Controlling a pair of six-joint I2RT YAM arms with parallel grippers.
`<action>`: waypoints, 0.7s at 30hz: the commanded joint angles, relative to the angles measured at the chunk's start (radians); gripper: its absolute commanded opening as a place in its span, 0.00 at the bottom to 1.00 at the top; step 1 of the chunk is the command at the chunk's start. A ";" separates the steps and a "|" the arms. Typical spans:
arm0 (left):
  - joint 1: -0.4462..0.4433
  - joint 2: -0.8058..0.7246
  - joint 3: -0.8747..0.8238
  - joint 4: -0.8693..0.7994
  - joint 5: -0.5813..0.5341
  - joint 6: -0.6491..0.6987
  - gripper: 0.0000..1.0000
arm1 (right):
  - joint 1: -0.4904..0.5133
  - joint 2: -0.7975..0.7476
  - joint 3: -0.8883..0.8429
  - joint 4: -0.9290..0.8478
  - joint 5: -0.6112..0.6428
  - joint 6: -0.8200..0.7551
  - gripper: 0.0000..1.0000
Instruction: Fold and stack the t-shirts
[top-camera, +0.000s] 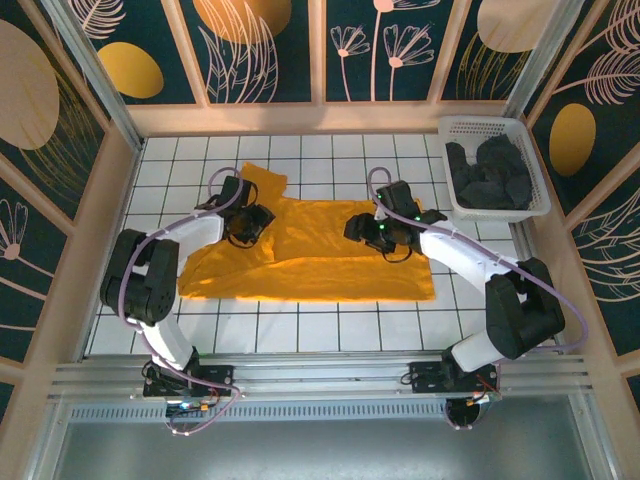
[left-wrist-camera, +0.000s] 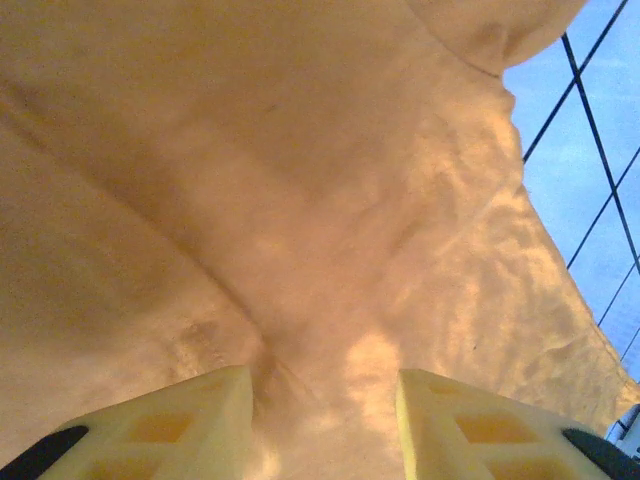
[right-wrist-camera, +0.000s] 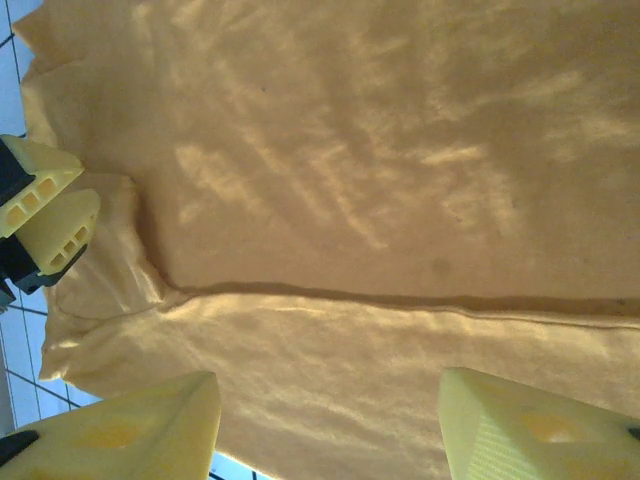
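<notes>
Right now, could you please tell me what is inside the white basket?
The white basket holds a crumpled heap of dark t-shirts. How many there are, and anything beneath them, cannot be seen because the heap covers it.

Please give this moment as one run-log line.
mustard t-shirt: spread on table | left gripper: open, astride a cloth ridge | right gripper: open over it | dark t-shirts: in basket

cut off: mustard t-shirt (left-wrist-camera: 300, 200) past wrist-view edges | unclear: dark t-shirts (top-camera: 490, 172) heaped (count untellable)
</notes>
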 joint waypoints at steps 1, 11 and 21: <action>-0.006 0.045 0.060 0.012 0.060 0.053 0.42 | -0.018 0.000 0.022 -0.013 0.001 0.011 0.59; 0.019 0.078 0.242 -0.129 -0.024 0.193 0.45 | -0.066 0.035 0.048 -0.045 0.083 0.025 0.56; 0.180 0.343 0.639 -0.248 -0.223 0.297 0.42 | -0.105 0.269 0.341 -0.128 0.218 -0.028 0.51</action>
